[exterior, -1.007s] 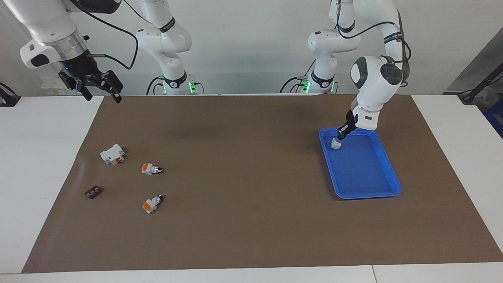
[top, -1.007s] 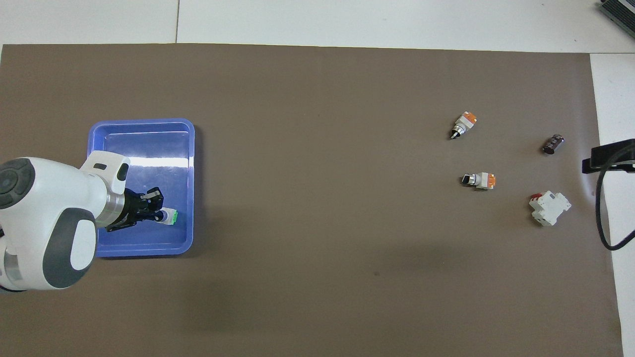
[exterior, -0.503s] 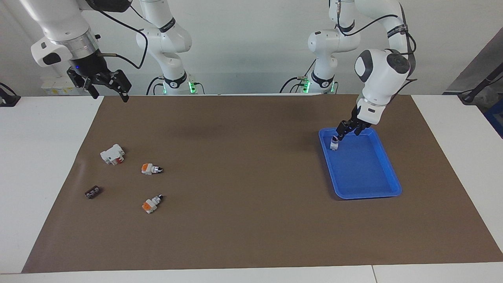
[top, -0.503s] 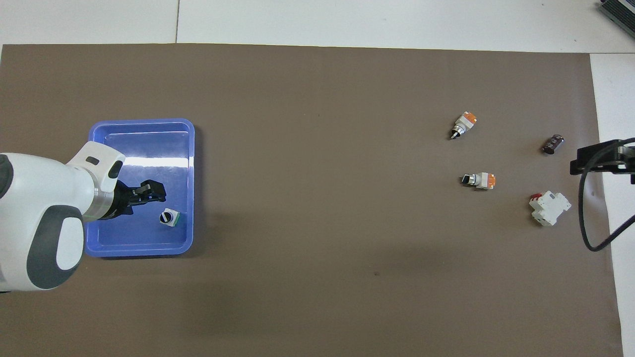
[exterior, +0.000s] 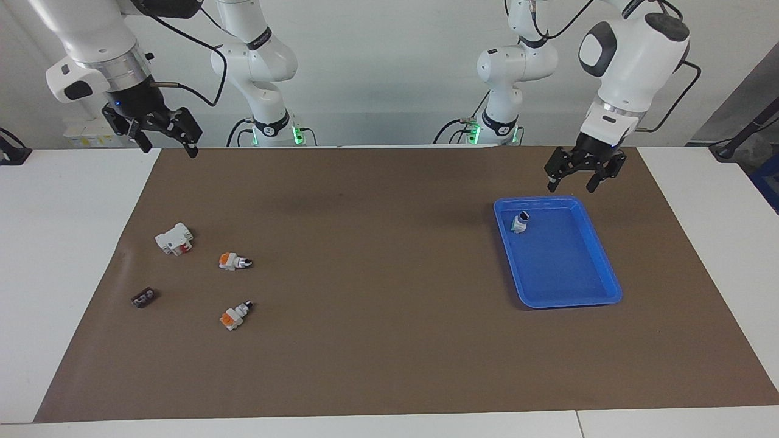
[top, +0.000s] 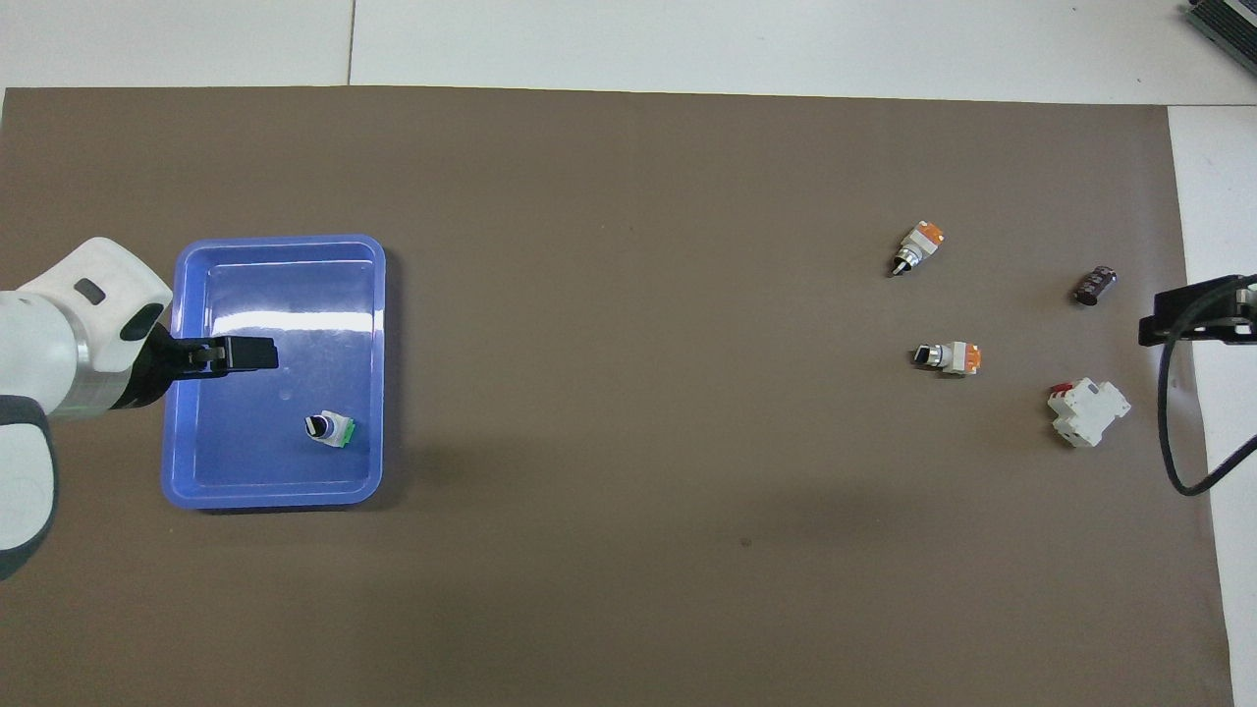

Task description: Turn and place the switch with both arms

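The switch stands by itself in the blue tray, black knob up and green block down. It sits near the tray corner closest to the robots, on the side toward the table's middle. My left gripper is open and empty, raised over the tray's middle and clear of the switch. The right gripper is open, empty and waiting high over the mat's edge at the right arm's end.
Toward the right arm's end of the brown mat lie two orange-block switches, a white breaker with a red mark and a small dark part. White table borders the mat.
My left gripper opened and let go of the switch, which stayed in the tray. The gripper then rose and moved away from the robots. The right gripper moved only slightly.
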